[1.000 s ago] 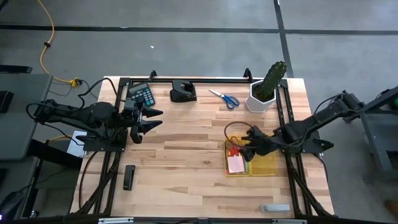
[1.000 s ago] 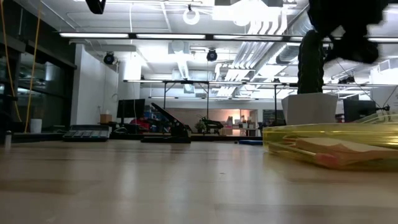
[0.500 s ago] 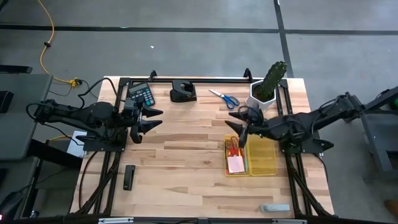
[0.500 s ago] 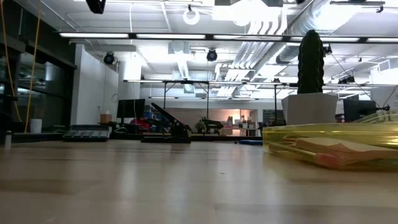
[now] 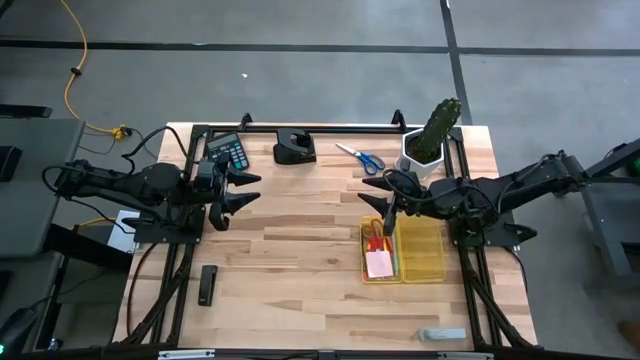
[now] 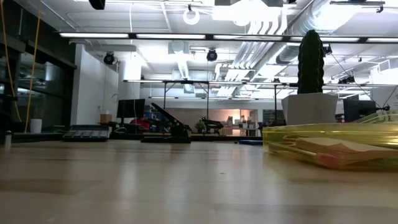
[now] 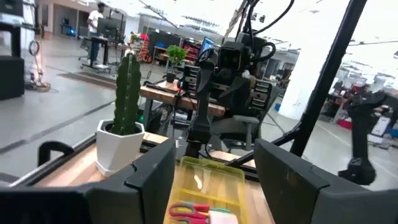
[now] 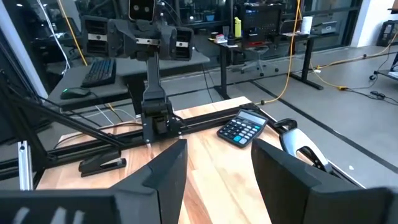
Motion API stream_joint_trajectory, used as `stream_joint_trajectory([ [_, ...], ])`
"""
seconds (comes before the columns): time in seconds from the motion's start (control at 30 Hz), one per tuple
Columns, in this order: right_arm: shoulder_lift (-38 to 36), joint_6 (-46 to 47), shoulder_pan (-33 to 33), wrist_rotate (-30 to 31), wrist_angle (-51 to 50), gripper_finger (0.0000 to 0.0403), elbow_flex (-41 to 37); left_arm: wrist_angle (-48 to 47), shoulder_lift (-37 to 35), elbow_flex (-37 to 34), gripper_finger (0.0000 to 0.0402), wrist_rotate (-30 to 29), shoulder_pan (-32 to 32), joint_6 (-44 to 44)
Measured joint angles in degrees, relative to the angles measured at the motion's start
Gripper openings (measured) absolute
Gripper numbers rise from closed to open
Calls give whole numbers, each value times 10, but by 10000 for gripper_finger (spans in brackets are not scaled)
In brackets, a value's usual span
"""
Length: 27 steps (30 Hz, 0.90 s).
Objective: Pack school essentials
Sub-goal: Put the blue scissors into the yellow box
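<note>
Near edge of tabletop (image 5: 300, 250): a black stapler-like item (image 5: 207, 284) and a small grey item (image 5: 441, 334), untouched. Next back, the yellow tray (image 5: 425, 255) holds the red-handled scissors (image 5: 374, 238) and pink sticky pad (image 5: 379, 264) in its left half; a thin pen looks to lie beside them, hard to confirm. So packing looks partly done. Right claw (image 5: 385, 195) hovers just past the tray's far edge, jaws apart, holding nothing. Left claw (image 5: 238, 192) waits at the left side, also spread and empty. Far row: calculator (image 5: 228, 152), black dispenser (image 5: 294, 147), cactus pot (image 5: 424, 145) and the blue-handled scissors (image 5: 361, 157), lying flat between dispenser and pot, not yet packed. Their long axis runs diagonally, blades toward the far-left, handles toward the near-right, nearest the right claw. Red scissors in the tray lie roughly along its long side, handles at the far end
</note>
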Motion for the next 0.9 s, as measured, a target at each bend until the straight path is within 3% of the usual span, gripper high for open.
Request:
stream_joint_trajectory([
  [0.5,0,2,0,-1,0,172,-1,1,0,0,205,-57,0,150],
  [0.9,0,13,0,-1,-2,172,-1,1,0,0,205,-61,0,167],
])
